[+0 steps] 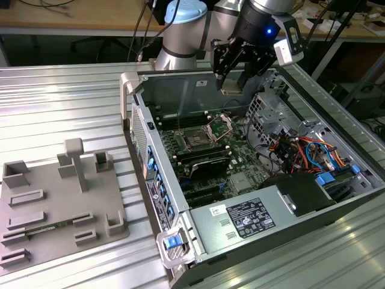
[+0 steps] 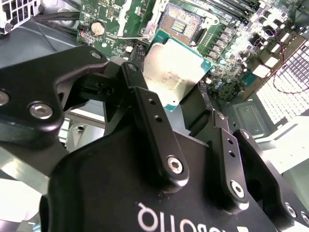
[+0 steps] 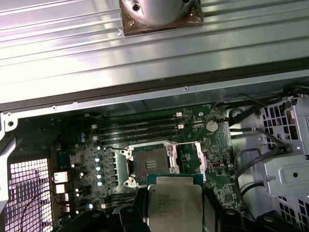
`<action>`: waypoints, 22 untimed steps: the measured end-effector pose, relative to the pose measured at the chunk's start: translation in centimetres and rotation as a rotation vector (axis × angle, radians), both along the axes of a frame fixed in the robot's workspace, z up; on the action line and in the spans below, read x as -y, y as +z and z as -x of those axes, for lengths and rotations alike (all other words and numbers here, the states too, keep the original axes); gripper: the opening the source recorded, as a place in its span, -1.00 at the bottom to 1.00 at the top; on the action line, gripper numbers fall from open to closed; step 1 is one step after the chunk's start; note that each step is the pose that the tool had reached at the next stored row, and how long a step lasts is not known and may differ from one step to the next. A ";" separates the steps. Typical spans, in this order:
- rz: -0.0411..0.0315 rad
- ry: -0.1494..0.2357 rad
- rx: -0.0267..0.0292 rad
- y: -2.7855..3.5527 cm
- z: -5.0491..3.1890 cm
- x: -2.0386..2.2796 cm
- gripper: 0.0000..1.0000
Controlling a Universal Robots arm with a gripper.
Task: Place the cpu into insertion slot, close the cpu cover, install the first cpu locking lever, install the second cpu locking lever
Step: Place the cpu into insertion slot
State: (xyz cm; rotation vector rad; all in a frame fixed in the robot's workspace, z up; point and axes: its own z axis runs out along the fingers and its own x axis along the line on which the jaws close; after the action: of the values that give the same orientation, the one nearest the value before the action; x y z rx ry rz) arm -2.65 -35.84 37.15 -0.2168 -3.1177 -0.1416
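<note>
My gripper (image 1: pixel 233 83) hangs over the open computer case, shut on the cpu (image 1: pixel 232 91), a flat square chip with a silver top. In both wrist views the cpu (image 2: pixel 171 67) (image 3: pixel 174 203) sits between the black fingers (image 2: pixel 147 113), above the green motherboard (image 3: pixel 82 145) and clear of it. The insertion slot (image 1: pixel 195 139) (image 2: pixel 183 21) (image 3: pixel 148 164) lies bare and dark below, slightly offset from the chip. The cpu cover (image 1: pixel 220 126) (image 3: pixel 187 157) stands hinged open beside the slot.
Long black memory slots (image 3: pixel 137 129) run beside the socket. A drive cage and bundled cables (image 1: pixel 295 147) fill the case at the exterior view's right. A power supply box (image 1: pixel 246 220) sits at the near end. A grey fixture plate (image 1: pixel 60 205) lies on the metal table.
</note>
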 end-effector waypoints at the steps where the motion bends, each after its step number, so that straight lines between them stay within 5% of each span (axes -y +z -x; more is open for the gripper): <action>1: 0.0000 0.000 0.0000 0.00 0.00 0.00 0.09; 22: 0.0000 -0.044 0.0000 -0.05 0.10 0.00 0.09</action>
State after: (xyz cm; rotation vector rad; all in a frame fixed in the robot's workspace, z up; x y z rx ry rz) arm -2.75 -35.84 37.10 -0.2859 -3.1142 -0.1421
